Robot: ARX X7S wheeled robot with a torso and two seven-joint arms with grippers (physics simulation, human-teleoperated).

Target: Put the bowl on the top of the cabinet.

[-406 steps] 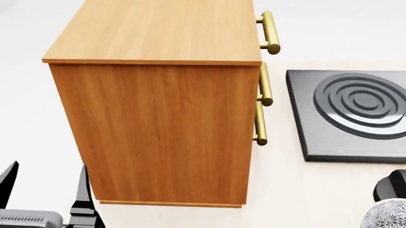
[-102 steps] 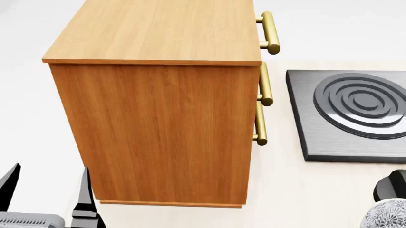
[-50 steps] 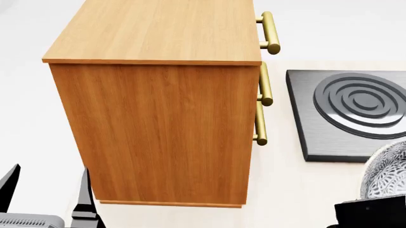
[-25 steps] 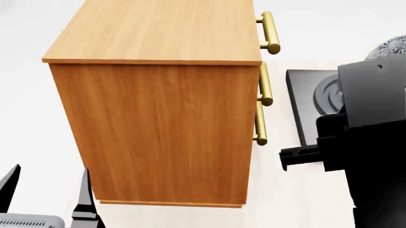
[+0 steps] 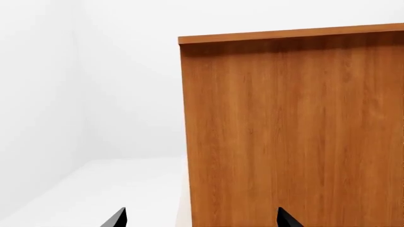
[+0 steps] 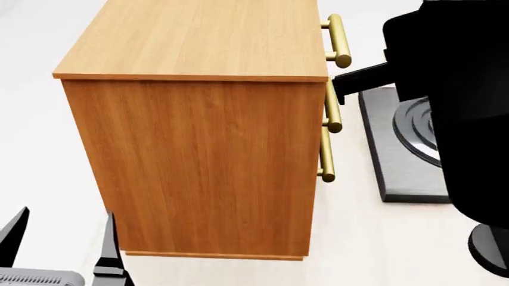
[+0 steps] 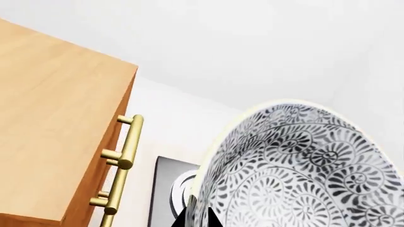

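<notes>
Your right gripper (image 7: 194,218) pinches the deep white bowl with grey leaf patterns (image 7: 296,170), held up beside the tall orange-brown wooden cabinet's (image 6: 199,119) handle side. Its flat top lies toward your left. Your left gripper (image 6: 59,247) hangs empty, spread wide.

pale tabletop (image 6: 366,250), cabinet (image 6: 207,161), dark hob slab (image 6: 390,161)

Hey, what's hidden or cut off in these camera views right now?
- Bowl: absent from head view, behind the right arm; right wrist view's edge crops it.
- Right pincer: only a tip shows, grip unclear.
- Black burner plate: mostly covered by that arm.
- Cabinet front: seen edge-on in head view, only handles show.
</notes>
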